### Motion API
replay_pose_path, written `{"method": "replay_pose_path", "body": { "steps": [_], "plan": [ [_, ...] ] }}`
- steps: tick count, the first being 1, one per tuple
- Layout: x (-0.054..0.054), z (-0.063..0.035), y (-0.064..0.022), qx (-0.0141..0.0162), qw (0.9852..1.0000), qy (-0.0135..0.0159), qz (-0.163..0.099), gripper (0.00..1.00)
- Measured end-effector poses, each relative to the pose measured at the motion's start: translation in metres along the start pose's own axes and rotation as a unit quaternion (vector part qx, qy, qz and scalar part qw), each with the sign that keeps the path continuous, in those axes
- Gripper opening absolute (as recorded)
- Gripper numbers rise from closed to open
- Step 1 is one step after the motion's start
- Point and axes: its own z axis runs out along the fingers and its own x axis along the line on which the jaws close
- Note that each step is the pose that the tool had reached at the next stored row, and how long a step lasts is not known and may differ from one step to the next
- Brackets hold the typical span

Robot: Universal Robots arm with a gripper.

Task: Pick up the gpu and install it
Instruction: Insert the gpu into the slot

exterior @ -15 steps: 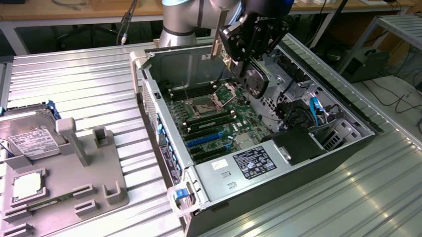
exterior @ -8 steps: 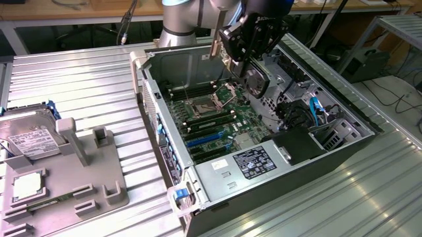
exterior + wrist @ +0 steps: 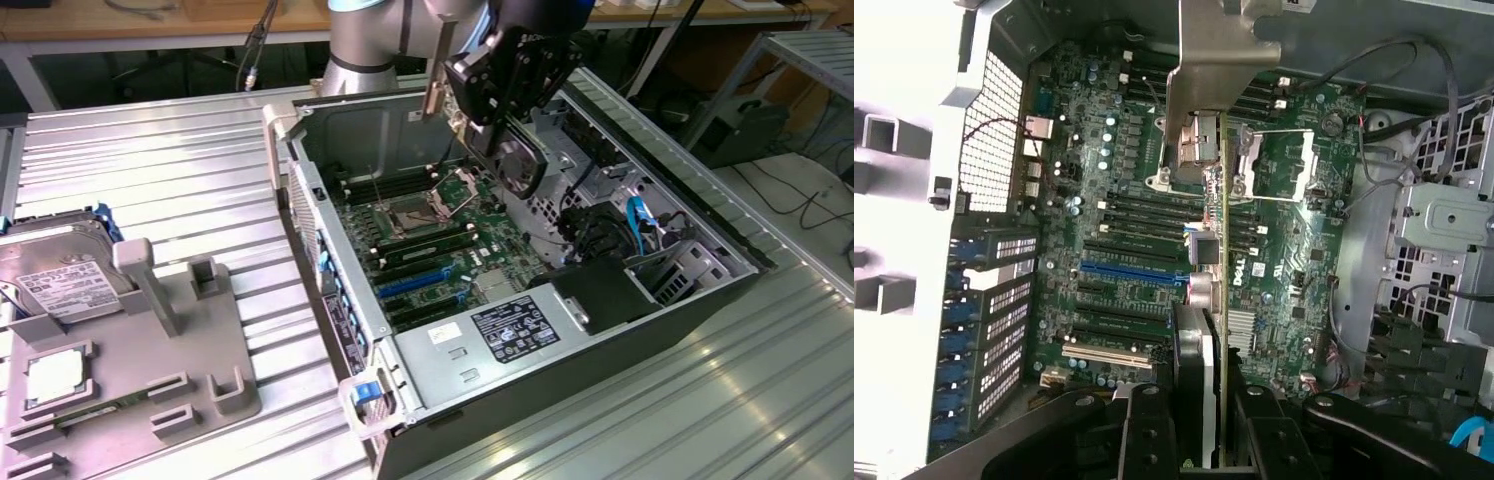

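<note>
Gripper (image 3: 497,105) holds 1 gpu (image 3: 518,162) over mobo (image 3: 427,250).

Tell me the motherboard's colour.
The motherboard is green; the wrist view shows it best.

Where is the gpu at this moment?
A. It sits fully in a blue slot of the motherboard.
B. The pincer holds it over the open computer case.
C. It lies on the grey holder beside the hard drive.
B: the pincer is closed on the gpu, which hangs over the motherboard of the open case, not seated in any slot.
</note>
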Motion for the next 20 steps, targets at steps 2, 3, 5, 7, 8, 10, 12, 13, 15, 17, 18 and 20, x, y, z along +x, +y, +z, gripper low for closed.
{"method": "replay_pose_path", "body": {
  "steps": [2, 3, 5, 7, 8, 10, 12, 13, 15, 17, 18, 20],
  "plan": [
    [0.0, 0.0, 0.0, -0.0001, 1.0, 0.0, -0.005, 0.28],
    [0.0, 0.0, 0.0, -0.0001, 1.0, 0.0001, -0.006, 0.28],
    [0.0, 0.0, 0.0, -0.0001, 0.9999, 0.0001, -0.011, 0.28],
    [0.0, 0.0, 0.0, -0.0002, 0.9999, 0.0001, -0.016, 0.28],
    [0.0, 0.0, 0.0, -0.0002, 0.9998, 0.0001, -0.019, 0.28],
    [0.0, 0.0, 0.0, -0.0003, 0.9997, 0.0002, -0.026, 0.28],
    [0.0, 0.0, 0.0, -0.0004, 0.9995, 0.0002, -0.031, 0.28],
    [0.0, 0.0, 0.0, -0.0004, 0.9994, 0.0002, -0.034, 0.28],
    [0.0, 0.0, 0.0, -0.0004, 0.9993, 0.0003, -0.038, 0.28],
    [0.0, 0.0, 0.0, -0.0005, 0.9991, 0.0003, -0.043, 0.28],
    [0.0, 0.0, 0.0, -0.0005, 0.999, 0.0003, -0.045, 0.28],
    [0.0, 0.0, 0.0, -0.0006, 0.9988, 0.0003, -0.049, 0.28]
  ]
}}
